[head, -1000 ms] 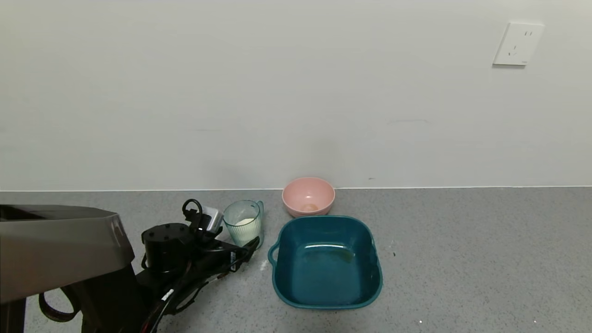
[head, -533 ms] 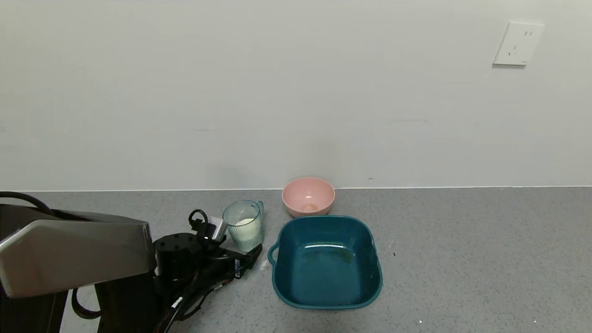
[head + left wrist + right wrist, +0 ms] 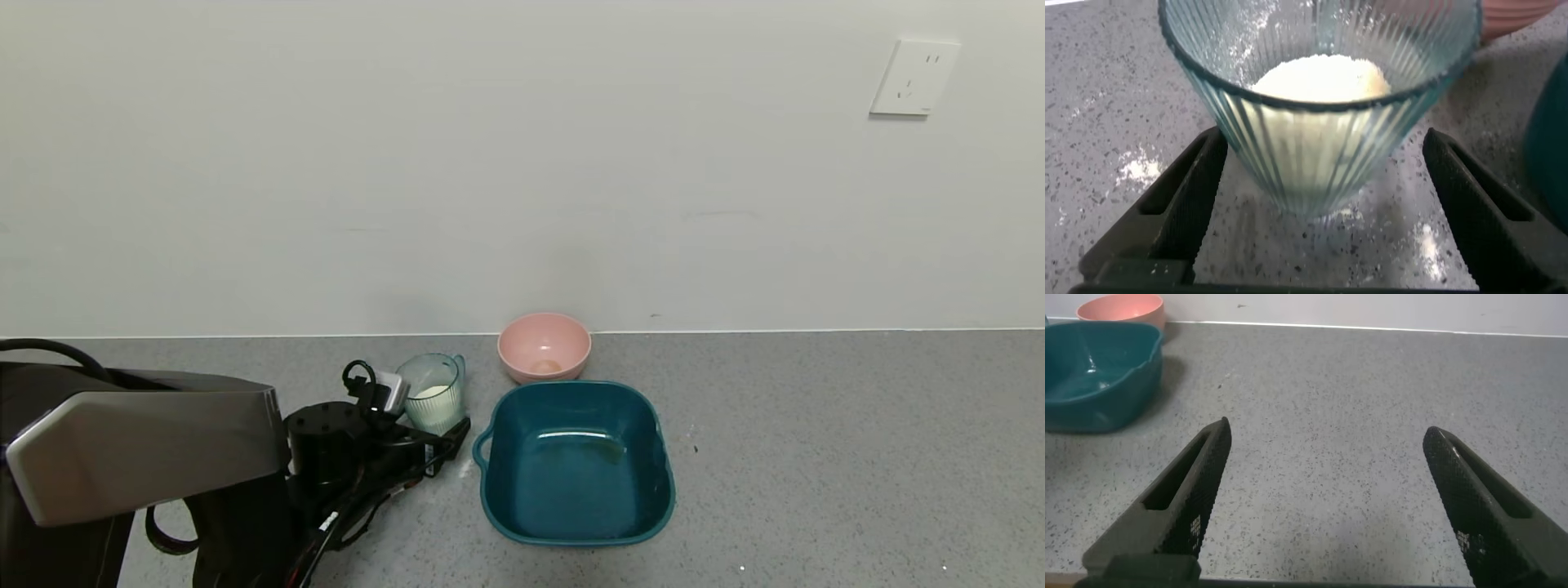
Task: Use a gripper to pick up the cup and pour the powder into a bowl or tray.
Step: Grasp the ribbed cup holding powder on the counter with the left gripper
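Left gripper [image 3: 1319, 204] is low on the worktop [image 3: 816, 425], spread wide, and the cup [image 3: 1319, 98] stands right between its two fingers [image 3: 1184, 204]. Nothing is held yet: there is a clear gap on each side of the ribbed wall, so neither finger touches it.

The cup sits upright, its long axis vertical, directly ahead of the gripper and already well inside the opening. The white powder [image 3: 1319, 77] is heaped in its lower part. In the head view the cup [image 3: 433, 392] stands just left of the teal basin [image 3: 575, 461], with the pink bowl [image 3: 544, 347] behind, near the wall. The cup's handle points away toward the basin side, clear of the fingers as far as I can tell.

The left arm is plainly the nearer one. The right gripper [image 3: 1327, 506] hangs open and empty over bare worktop, well apart from the cup.

My read: the approach is about done, and a straight squeeze on the ribbed sides comes next. Some spilled powder dusts the worktop around the base.
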Robot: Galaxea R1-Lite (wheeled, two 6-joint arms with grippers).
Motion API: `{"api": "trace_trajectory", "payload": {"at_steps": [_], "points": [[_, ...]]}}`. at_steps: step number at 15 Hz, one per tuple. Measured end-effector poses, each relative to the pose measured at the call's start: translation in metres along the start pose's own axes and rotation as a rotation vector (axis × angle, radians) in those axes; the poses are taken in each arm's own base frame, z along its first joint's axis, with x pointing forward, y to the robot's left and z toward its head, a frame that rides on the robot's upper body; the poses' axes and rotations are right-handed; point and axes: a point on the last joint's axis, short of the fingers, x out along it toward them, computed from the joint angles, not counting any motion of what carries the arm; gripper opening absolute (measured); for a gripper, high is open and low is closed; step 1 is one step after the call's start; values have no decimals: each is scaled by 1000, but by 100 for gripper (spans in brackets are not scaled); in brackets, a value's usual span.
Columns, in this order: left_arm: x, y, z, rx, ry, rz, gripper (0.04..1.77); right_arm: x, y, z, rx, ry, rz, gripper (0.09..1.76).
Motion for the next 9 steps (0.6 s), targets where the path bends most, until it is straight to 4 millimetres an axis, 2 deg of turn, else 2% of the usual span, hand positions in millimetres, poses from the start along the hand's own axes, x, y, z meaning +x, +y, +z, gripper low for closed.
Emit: {"api": "trace_trajectory", "payload": {"at_steps": [9], "points": [[14, 1, -3, 0, -16, 5, 172, 0, 0, 0, 0, 0, 0, 171]]}}
